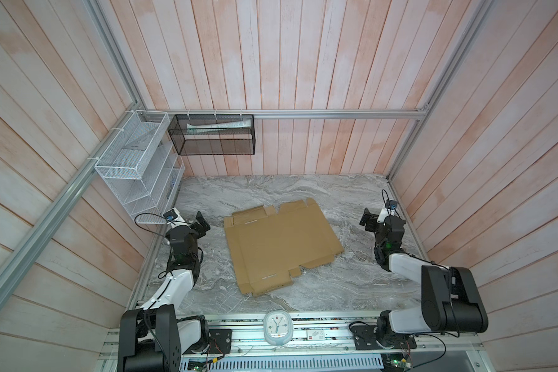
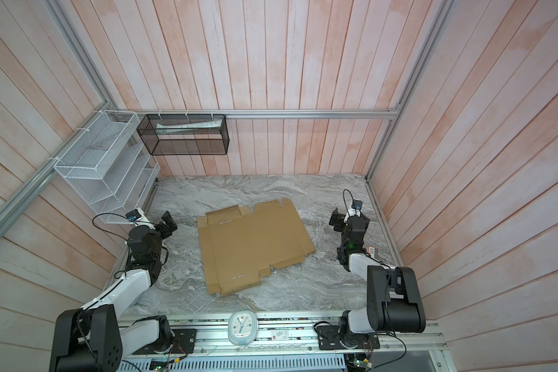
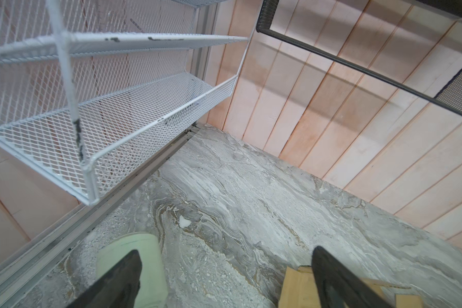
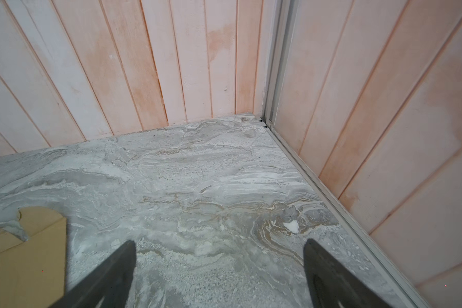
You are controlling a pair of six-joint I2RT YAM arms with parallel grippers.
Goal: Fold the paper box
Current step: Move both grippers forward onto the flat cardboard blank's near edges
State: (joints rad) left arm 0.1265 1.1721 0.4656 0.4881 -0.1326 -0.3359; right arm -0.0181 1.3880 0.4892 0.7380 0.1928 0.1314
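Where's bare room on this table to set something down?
Bare marble tabletop lies between the flat brown cardboard sheet and the pink plank back wall, and between the sheet and the metal front rail. Crowded: the left side, where the open left hand sits by the sheet.

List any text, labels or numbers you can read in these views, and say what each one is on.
Nothing here reads clearly enough to quote.
paper box: plain brown, no print visible.
clock: dial marks too small to read.
white sticker beside the clock: a red mark, print too small to read.
packet in the black mesh basket: print blurred.
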